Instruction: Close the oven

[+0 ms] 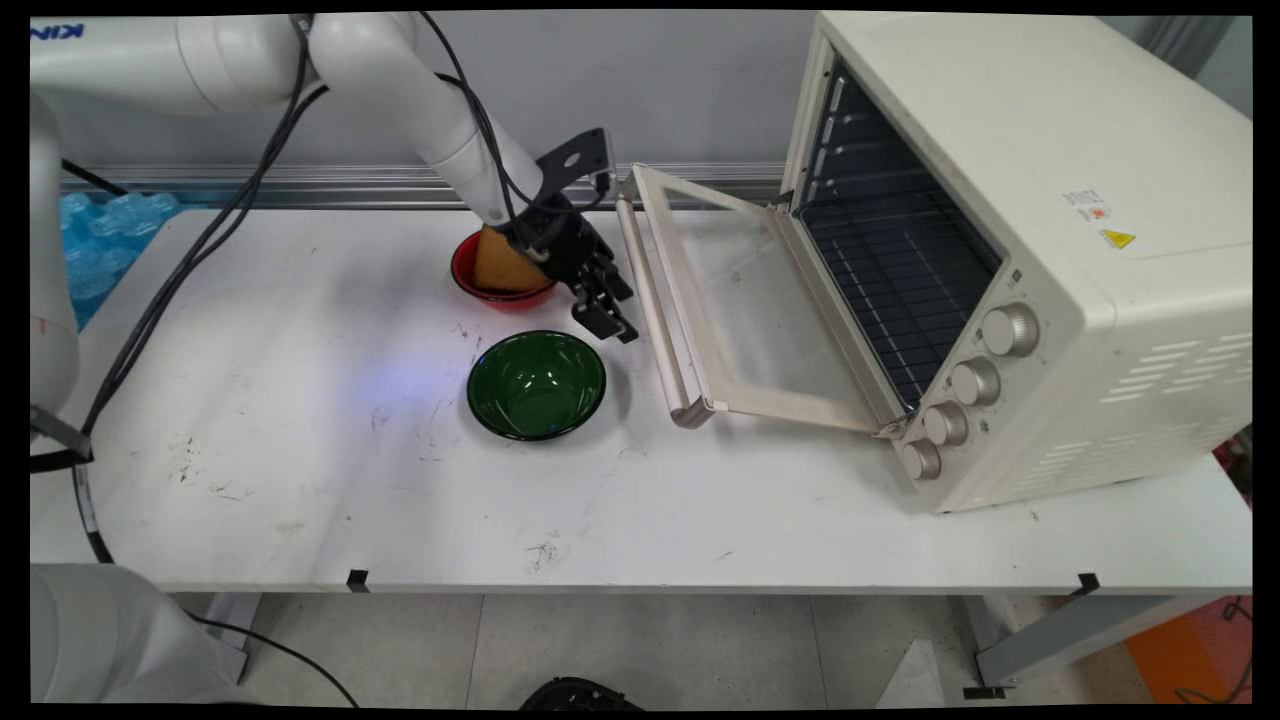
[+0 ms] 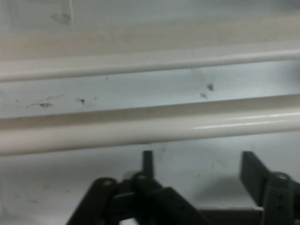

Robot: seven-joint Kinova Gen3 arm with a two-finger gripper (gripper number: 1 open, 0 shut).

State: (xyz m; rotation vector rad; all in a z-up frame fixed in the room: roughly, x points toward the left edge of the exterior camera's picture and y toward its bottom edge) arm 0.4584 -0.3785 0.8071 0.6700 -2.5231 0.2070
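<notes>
Main view: black two-finger tool [image 1: 607, 318] hangs low over the white desk [image 1: 300, 480], between a red bowl [image 1: 470, 285] w/ a tan bread-like chunk [image 1: 497, 262] and the cream toaster oven's [image 1: 1010, 250] open glass door [image 1: 740, 310]. Green glass bowl [image 1: 537, 385] sits just below it.

Hand view: tool's fingers [image 2: 251, 171] stand apart, holding nothing. Cream door handle bar [image 2: 150, 129] runs across, prob. close.

Hand [image 2: 197, 164]: black linkage at the bottom edge, two fingers [image 2: 253, 171] standing apart with nothing between them. Cream bar handle [image 2: 150, 129]: runs across the full width just beyond the fingertips, not touched. Tabletop [image 2: 197, 168]: white, scuffed, beneath and beyond the bar.
</notes>
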